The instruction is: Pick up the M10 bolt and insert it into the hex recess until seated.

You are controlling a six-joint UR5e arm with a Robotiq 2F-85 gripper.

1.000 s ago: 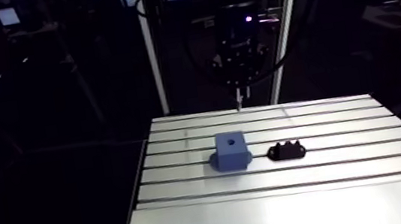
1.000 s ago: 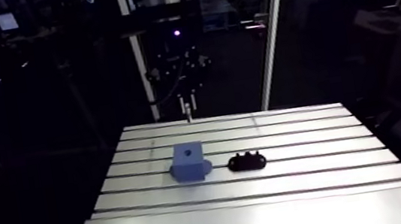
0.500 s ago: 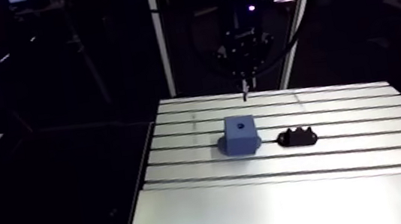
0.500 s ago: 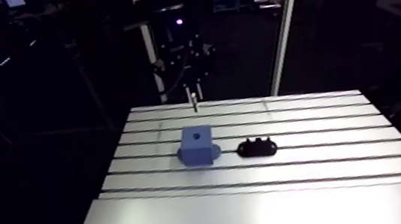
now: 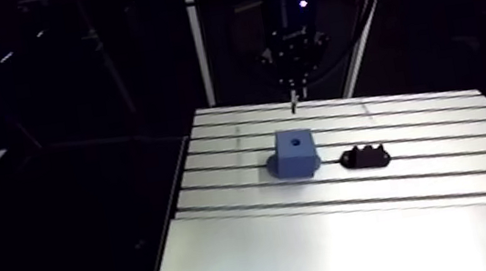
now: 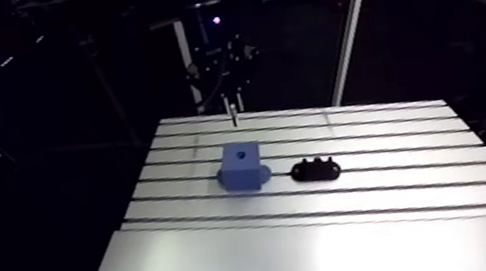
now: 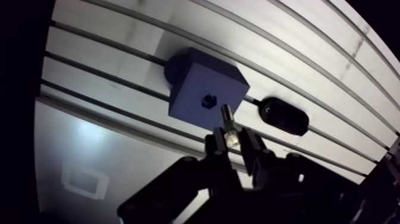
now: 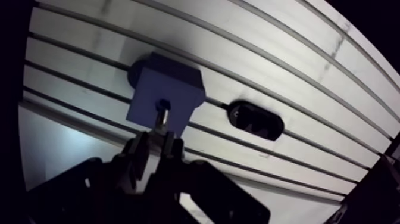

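A blue block [image 5: 294,153] with a small hex recess [image 7: 208,100] in its top face sits on the slotted table [image 5: 336,243]. My gripper [image 7: 231,139] is shut on the M10 bolt [image 7: 227,115], whose shank points down towards the block. In the arm view the gripper [image 5: 294,93] hangs above the table's far edge, behind the block and well above it. In the wrist view the bolt's tip lies just beside the recess.
A black holder [image 5: 366,157] with several humps lies on the table to the right of the blue block. The table's left edge [image 5: 172,221] drops off into a dark floor.
The arm camera has shifted, so the whole scene sits differently. The gripper with the bolt still hangs behind the block, and block and black holder keep their places.
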